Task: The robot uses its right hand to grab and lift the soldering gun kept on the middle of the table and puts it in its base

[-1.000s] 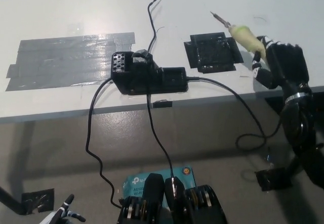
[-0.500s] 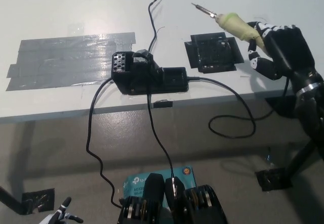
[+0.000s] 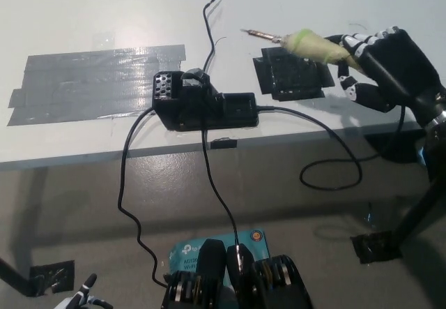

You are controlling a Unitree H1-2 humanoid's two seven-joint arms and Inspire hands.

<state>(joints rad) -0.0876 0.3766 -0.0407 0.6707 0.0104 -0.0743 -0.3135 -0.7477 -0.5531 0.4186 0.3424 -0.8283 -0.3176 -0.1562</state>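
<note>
Black right hand, right of frame, wraps the yellow-green-handled soldering gun w/ metal tip aimed left, lifted over the black tape patch. Risks: its black cord dangles off the white table's front edge & could snag; tip may miss the black base w/ perforated holder, centre frame. Open room upper left. White left hand barely visible bottom left, can't tell its state.
</note>
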